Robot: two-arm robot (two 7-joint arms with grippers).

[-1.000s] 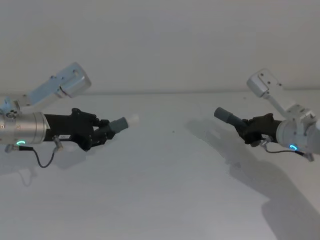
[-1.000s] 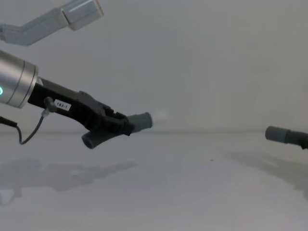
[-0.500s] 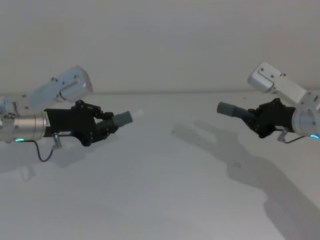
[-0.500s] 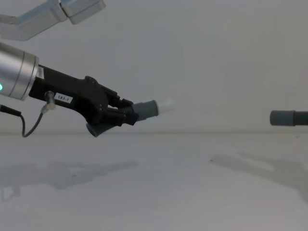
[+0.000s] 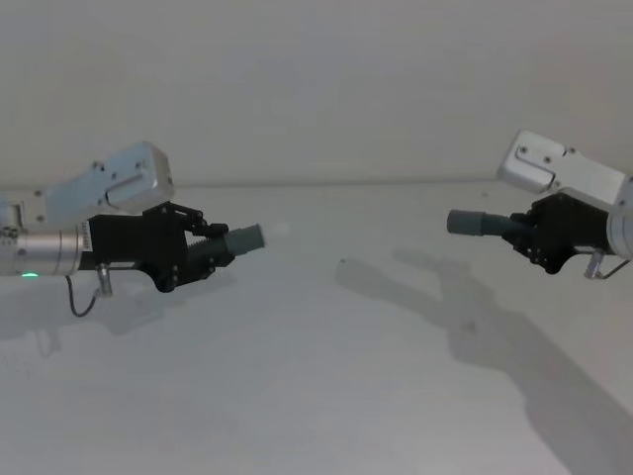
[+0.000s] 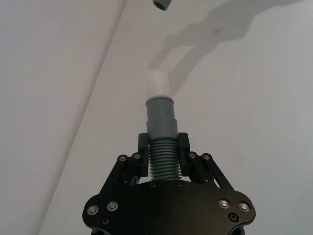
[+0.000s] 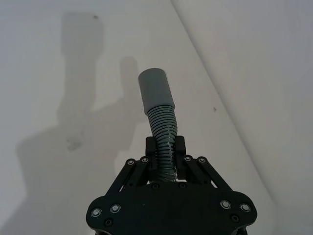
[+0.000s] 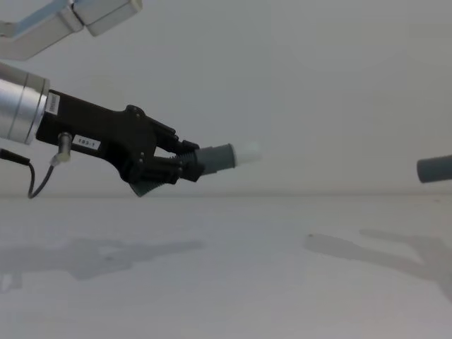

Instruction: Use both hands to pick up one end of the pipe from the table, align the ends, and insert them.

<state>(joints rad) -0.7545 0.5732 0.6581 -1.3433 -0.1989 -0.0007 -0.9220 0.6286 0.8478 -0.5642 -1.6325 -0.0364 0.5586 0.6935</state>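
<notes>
Both ends of the pipe are held in the air above the white table (image 5: pixel 316 386), facing each other across a wide gap. My left gripper (image 5: pixel 218 247) (image 6: pixel 162 147) (image 8: pixel 185 167) is shut on the ribbed hose just behind the grey cuff (image 5: pixel 247 237) (image 6: pixel 160 120) (image 8: pixel 215 157), which carries the pale spigot (image 6: pixel 158 83) (image 8: pixel 248 150). My right gripper (image 5: pixel 518 230) (image 7: pixel 165 147) is shut on the hose behind the plain grey cuff (image 5: pixel 473 223) (image 7: pixel 155 90) (image 8: pixel 434 169). That plain cuff (image 6: pixel 161 4) also shows far off in the left wrist view. A short piece of the hose shows behind the left gripper's fingers.
The arms' shadows (image 5: pixel 465 317) fall on the table under both grippers. A small dark speck (image 5: pixel 342 261) marks the table between the two ends. A pale wall (image 5: pixel 316 89) rises behind the table's far edge.
Both grippers have risen with their hose ends. The cuffs now lie more level, and the right one has drawn back to the right, widening the gap.
</notes>
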